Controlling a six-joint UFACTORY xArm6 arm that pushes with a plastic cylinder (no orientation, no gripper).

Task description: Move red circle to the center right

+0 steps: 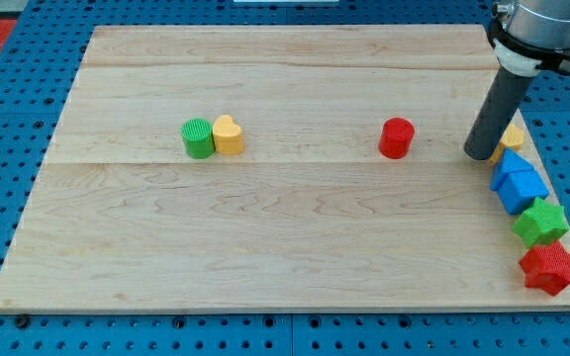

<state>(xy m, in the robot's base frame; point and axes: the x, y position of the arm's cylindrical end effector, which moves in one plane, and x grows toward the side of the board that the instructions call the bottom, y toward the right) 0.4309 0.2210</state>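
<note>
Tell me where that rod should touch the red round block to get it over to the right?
It can only push: probably against the red circle on its side facing the view's left, centred, since a cylinder slips off a skewed push. My tip now sits on its right, so it must circle round first.

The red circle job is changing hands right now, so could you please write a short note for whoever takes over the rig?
My tip is down on the board, to the view's right of the red circle, with a clear gap between them.
The red circle sits right of the board's middle, not yet at the center right.
Along the right edge lie a yellow block, partly hidden by the rod, two blue blocks, a green star and a red star.
Left: get to the circle's left side, then push it right.
</note>
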